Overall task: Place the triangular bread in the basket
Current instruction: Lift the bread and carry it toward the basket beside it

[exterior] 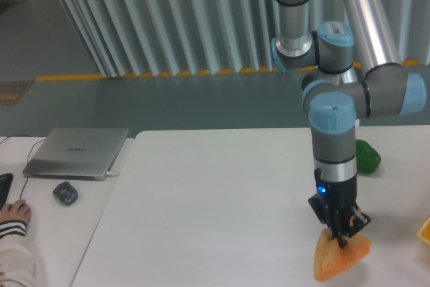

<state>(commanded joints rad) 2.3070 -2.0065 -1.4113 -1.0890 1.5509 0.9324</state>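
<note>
The triangular bread (339, 259) is a golden orange-brown lump near the front right of the white table (215, 206). My gripper (343, 236) points steeply down onto the bread's top edge. Its dark fingers stand close together and pinch the bread's upper part. The bread hangs clear of the table. A yellow-orange sliver (424, 230) shows at the right frame edge; it may be the basket's rim, and most of it is out of view.
A green lumpy object (367, 156) lies on the table behind the arm at the right. On the grey side desk at the left are a closed laptop (77, 152), a dark mouse (65, 193) and a person's hand (13, 216).
</note>
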